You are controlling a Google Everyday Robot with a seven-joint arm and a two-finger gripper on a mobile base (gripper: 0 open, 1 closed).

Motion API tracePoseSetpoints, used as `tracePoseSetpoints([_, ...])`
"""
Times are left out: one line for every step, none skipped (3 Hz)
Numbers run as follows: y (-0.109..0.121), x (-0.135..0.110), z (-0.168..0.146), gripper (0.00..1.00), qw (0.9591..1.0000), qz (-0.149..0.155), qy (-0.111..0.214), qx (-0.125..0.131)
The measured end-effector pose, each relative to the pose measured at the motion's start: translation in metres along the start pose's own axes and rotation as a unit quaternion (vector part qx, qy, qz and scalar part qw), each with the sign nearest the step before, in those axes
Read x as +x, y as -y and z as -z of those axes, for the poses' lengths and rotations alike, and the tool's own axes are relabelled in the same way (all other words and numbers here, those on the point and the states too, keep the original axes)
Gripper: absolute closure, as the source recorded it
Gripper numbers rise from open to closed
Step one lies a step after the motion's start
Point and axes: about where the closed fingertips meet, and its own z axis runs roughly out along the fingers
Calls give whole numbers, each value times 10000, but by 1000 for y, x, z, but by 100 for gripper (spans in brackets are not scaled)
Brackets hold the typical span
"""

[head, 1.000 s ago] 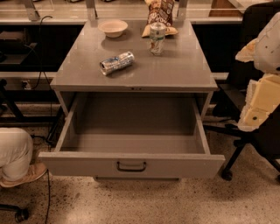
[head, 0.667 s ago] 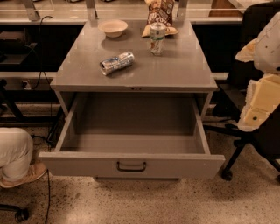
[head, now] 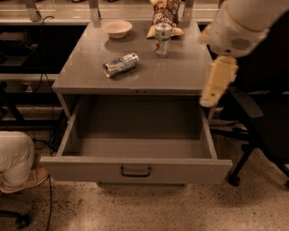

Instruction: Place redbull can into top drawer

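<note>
The gripper (head: 217, 81) is seen at the right edge of the cabinet (head: 180, 74), hanging just past the right front corner of its top, below the bulky white arm (head: 239, 27) that enters from above that side. Whether the gripper is open or closed cannot be told, and nothing is seen held in it. The redbull can (head: 121, 65) is found lying on its side on the cabinet's top, left of centre and towards the front edge, well apart from the gripper. Further back on the same top, an upright clear bottle (head: 162, 39) with a green label is placed right of centre, with a snack bag (head: 165, 13) just behind it and a pale bowl (head: 117, 28) at the back left. The top drawer (head: 81, 168) is pulled fully out from the cabinet's front, and its grey inside is shown bare; a dark bar handle (head: 135, 172) is fixed at the middle of its front panel. A black chair (head: 262, 122) is seen to the cabinet's right, and a person's trouser leg (head: 16, 155) and shoe (head: 25, 180) to its lower left.
</note>
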Motion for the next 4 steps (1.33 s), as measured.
tracePoseSetpoints([42, -54, -27, 0, 9983, 530, 218, 128])
tracePoseSetpoints([75, -123, -61, 0, 9924, 1172, 342, 166])
tracePoseSetpoints([75, -122, -61, 0, 9925, 1167, 339, 166])
tracePoseSetpoints([86, -126, -78, 0, 9897, 1393, 278, 192])
